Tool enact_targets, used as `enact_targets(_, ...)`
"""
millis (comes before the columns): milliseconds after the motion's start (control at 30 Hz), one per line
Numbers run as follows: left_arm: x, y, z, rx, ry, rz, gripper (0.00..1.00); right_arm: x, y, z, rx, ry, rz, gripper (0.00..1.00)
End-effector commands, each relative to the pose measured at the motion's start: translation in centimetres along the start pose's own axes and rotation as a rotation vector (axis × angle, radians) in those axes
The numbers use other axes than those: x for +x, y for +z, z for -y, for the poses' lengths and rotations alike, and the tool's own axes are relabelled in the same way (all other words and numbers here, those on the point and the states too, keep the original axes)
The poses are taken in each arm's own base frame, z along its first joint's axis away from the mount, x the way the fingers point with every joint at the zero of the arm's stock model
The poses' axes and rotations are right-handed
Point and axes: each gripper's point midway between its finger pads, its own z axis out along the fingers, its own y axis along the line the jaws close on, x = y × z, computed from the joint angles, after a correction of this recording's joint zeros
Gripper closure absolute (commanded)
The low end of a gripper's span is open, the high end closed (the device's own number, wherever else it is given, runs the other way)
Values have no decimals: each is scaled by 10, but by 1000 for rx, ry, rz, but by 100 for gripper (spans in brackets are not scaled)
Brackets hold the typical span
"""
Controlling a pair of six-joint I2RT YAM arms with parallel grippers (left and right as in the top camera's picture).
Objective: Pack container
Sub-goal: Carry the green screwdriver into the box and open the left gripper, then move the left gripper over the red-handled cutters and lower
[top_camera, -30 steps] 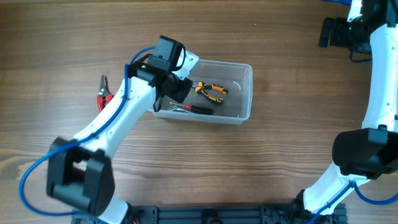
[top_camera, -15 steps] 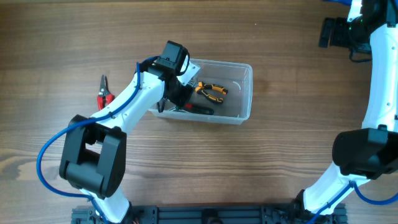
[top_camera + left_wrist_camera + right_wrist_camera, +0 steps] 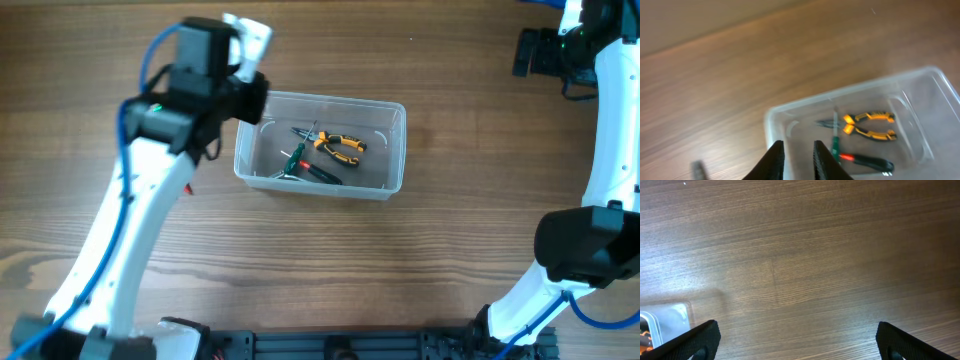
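Note:
The container [image 3: 385,150] is a clear plastic tub in the middle of the table. Inside lie orange-handled pliers [image 3: 338,146], a green screwdriver [image 3: 296,160] and a red-and-black tool [image 3: 322,173]. My left gripper [image 3: 246,104] hangs raised over the tub's left rim. In the left wrist view the left gripper [image 3: 799,162] has its jaws a narrow gap apart with nothing between them, above the container [image 3: 771,122], the pliers [image 3: 867,125] and the screwdriver [image 3: 835,137]. My right gripper [image 3: 530,52] [image 3: 805,345] stands wide open and empty, far off at the back right.
A corner of the tub [image 3: 671,316] shows at the left edge of the right wrist view. A blurred dark object [image 3: 699,170] lies on the wood left of the tub. The left arm [image 3: 130,240] crosses the table's left half.
My left gripper has risen out of the tub and drawn back over its left rim, jaws parted. The green screwdriver now lies uncovered inside. The right arm has not moved.

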Motion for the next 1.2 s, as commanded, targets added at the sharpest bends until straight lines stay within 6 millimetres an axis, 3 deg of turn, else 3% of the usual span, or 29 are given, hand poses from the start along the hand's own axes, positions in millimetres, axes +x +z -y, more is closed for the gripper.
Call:
enact_targets(0, -2, -35, -43, -162, -76, 36, 77, -1, -1, 1, 10, 0, 4, 0)
enact_targets(100, 26, -36, -74, -261, -168, -62, 77, -1, -1, 1, 9, 0, 4, 0)
enact_targets(167, 52, -32, -90, -294, -236, -158, 62, -1, -1, 1, 10, 0, 4, 0)
enact_targets(333, 111, -17, -134, -387, -528, -349, 72, -1, -1, 1, 10, 0, 4, 0)
enact_targets(433, 143, -5, -156, -436, -677, -444, 71, -1, -1, 1, 9, -1, 4, 0)
enact_targets(467, 155, 2, -161, -440, -702, -484, 66, -1, -1, 1, 9, 0, 4, 0)
enact_targets(533, 172, 13, -165, -440, -721, -552, 55, -1, -1, 1, 10, 0, 4, 0)
enact_targets(767, 212, 55, -157, -402, -771, -713, 55, -1, -1, 1, 10, -1, 4, 0)
enact_targets(1000, 227, 73, -155, -416, -848, -753, 57, -1, -1, 1, 10, -1, 4, 0)
enact_targets(1167, 227, 84, -149, -377, -885, -748, 58, -1, -1, 1, 10, 0, 4, 0)
